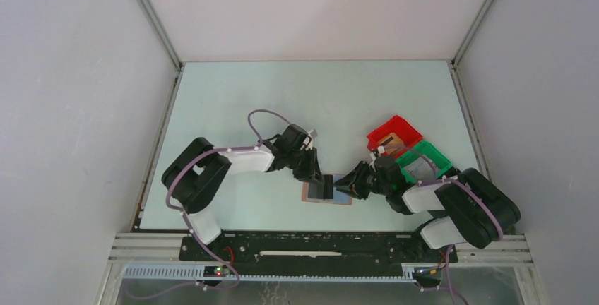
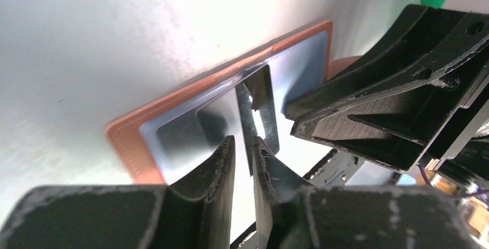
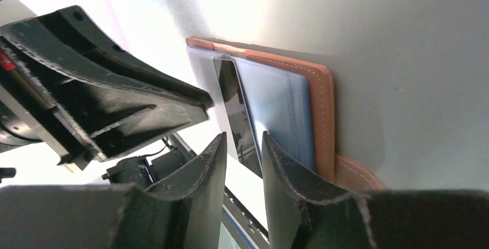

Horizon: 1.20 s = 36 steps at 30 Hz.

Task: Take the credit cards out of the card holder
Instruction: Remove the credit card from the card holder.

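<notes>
The card holder (image 1: 309,193) lies open on the table, tan border up and blue-grey panels showing (image 2: 173,123) (image 3: 279,105). One dark glossy credit card (image 1: 325,186) sticks up out of its middle, tilted (image 2: 259,108) (image 3: 233,99). My left gripper (image 1: 319,176) comes down on it from the left. Its jaws stand a narrow gap apart (image 2: 245,146), and the card's near corner shows in that gap. My right gripper (image 1: 353,183) faces it from the right, open (image 3: 242,142), with the card's lower end at the gap. Neither grips it.
A red bin (image 1: 394,134) and a green bin (image 1: 424,160) stand just behind my right arm. The holder's small tab (image 3: 352,171) points toward the right gripper. White walls close in the table, and a black rail (image 1: 318,245) runs along the near edge.
</notes>
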Each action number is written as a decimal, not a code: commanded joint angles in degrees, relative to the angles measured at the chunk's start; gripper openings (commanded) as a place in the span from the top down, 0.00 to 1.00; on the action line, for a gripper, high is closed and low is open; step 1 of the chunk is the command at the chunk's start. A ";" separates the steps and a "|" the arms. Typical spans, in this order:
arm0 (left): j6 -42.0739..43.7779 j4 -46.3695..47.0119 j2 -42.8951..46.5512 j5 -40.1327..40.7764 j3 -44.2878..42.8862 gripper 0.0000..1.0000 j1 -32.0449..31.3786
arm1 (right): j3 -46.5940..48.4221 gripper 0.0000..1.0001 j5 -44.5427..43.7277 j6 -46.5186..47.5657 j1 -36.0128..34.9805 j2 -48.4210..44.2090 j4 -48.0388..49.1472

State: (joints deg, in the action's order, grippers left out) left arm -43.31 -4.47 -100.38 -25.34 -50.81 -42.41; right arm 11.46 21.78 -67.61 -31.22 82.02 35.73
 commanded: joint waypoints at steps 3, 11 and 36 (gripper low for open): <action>2.71 -6.36 5.38 8.47 1.67 0.77 0.75 | -0.26 0.62 -3.49 3.05 -0.20 -3.55 -7.49; 2.44 -5.54 1.04 4.36 0.85 0.78 0.59 | -0.20 0.62 -3.59 2.86 -0.20 -3.58 -7.51; 1.30 -2.41 -6.26 -0.91 0.67 0.79 -0.26 | -2.90 0.66 -1.30 -1.14 -0.16 2.66 2.69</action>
State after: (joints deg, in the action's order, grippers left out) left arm -42.74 -4.21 -102.76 -29.32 -50.83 -41.32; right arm 10.04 21.52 -68.62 -31.09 82.70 39.00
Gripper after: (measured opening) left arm 0.207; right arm 0.387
